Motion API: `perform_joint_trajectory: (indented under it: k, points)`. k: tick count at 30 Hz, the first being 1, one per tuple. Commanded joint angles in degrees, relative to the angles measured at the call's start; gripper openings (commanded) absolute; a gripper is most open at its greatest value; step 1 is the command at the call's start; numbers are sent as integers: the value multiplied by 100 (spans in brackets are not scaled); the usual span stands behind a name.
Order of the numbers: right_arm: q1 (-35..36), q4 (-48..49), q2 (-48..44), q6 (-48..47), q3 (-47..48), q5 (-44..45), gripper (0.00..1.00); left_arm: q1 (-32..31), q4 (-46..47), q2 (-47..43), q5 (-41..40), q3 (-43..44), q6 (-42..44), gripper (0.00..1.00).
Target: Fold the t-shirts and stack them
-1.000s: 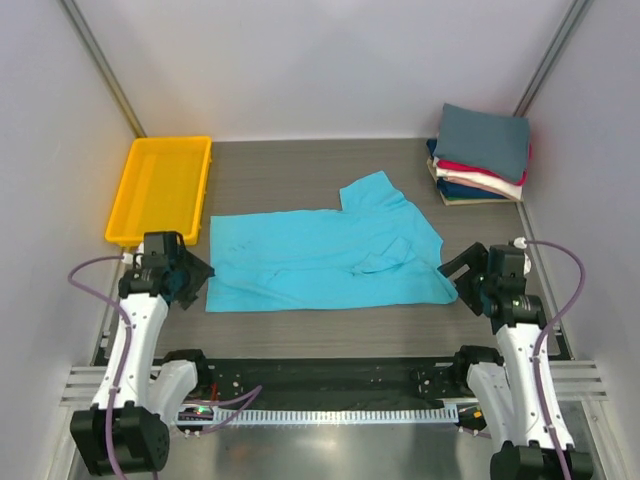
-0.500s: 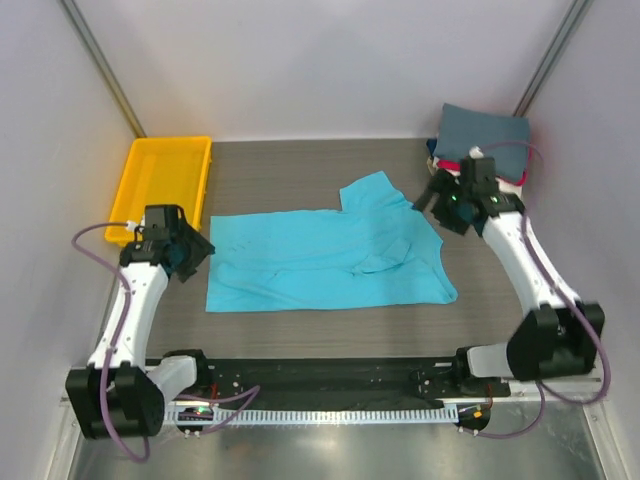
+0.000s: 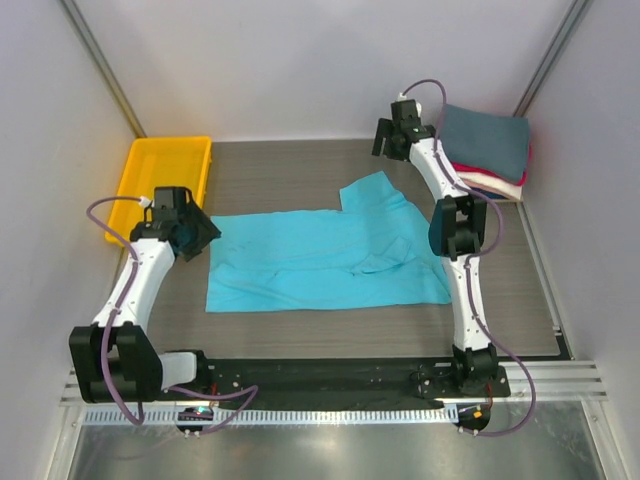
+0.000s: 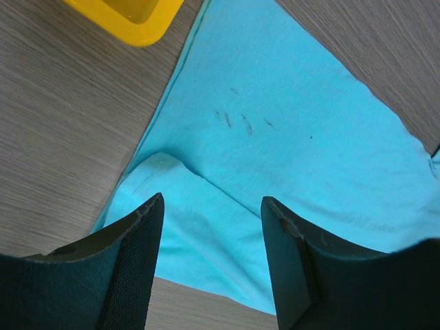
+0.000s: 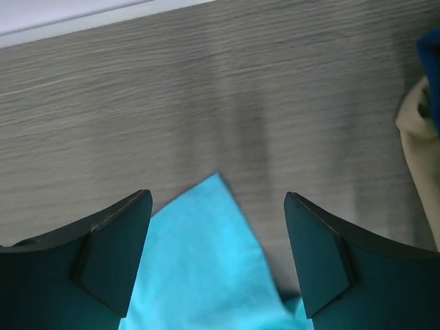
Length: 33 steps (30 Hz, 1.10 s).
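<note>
Subject item: the bright turquoise soft-cloth t-shirt (image 3: 320, 262) lies spread flat on the grey wood-grain table (image 3: 290, 165), with 1 short sleeve (image 3: 372, 192) projecting from its far edge. The stack of folded slate-grey, red, cream and navy t-shirts (image 3: 484, 152) sits beyond the shirt's far right corner, and the yellow plastic tray (image 3: 170, 141) sits off its far left corner. The left gripper (image 4: 212, 206) hangs over the shirt's left end, jaws apart and holding nothing, with a turned-over flap of cloth (image 4: 161, 172) below them. The right gripper (image 5: 218, 199) hangs above the sleeve tip, jaws wide and empty. Assessment: the step in hand appears to be taking hold for a fold. Recommended: each gripper descends squarely and pinches edge cloth only. Both then lift together so the fold line runs straight. The left flap is best flattened, lest the crease set crooked.
</note>
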Motion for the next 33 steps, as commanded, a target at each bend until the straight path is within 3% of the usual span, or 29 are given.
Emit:
perform_joint_trajectory:
  k: [1, 7, 11, 14, 15, 21, 27, 33]
  points:
    - [95, -147, 507, -383, 1011, 580, 84, -232, 317, -40, 156, 31, 131, 59]
    - [218, 268, 1089, -252, 898, 739, 75, -400, 326, 82, 7, -13, 131, 59]
    - [332, 558, 949, -75, -48, 686, 65, -400, 326, 346, -117, 145, 25, 59]
    - [403, 761, 904, -22, -481, 634, 50, -400, 300, 600, -134, 355, -36, 59]
    - [412, 761, 930, 47, -526, 625, 37, -400, 283, 663, -134, 426, -36, 58]
    - [403, 1190, 668, 285, -1430, 563, 1, -400, 142, 1364, -424, 1085, -80, 59]
    - [385, 2174, -298, 373, -2994, 1038, 1, -400, -121, 2490, -1011, 2172, -36, 56]
    - [359, 3248, -1186, 522, -4428, 871, 1, -400, -561, 3957, -1373, 3290, -106, 54]
